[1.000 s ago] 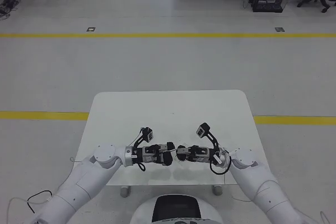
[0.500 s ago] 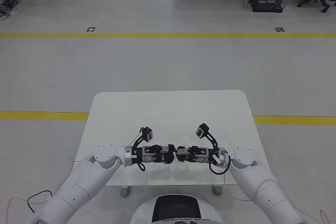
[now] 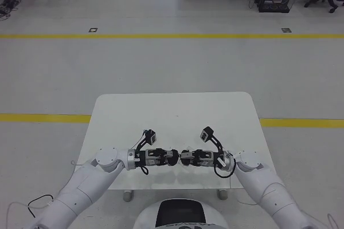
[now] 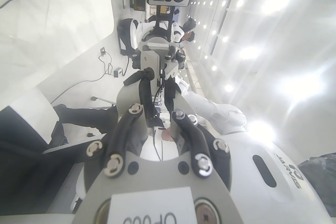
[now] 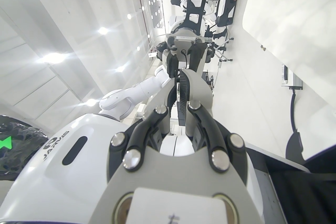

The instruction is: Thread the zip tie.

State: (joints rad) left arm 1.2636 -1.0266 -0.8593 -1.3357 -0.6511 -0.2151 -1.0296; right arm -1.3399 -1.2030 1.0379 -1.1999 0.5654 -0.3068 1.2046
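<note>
Zip tie (image 3: pixel 178 154), a thin pale plastic strip, likely light, springy and slick; best pinched near its tail. Black-padded right gripper (image 5: pixel 176 75) is pinched closed, and whether the left gripper (image 4: pixel 157 75) grips anything cannot be told.

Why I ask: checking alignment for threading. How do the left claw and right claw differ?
The left claw points toward the robot's right; the right claw points toward its left. The left claw's fingers show a clear gap; the right claw's fingers look shut. Shared: both hover tip to tip over the table's near half.
</note>
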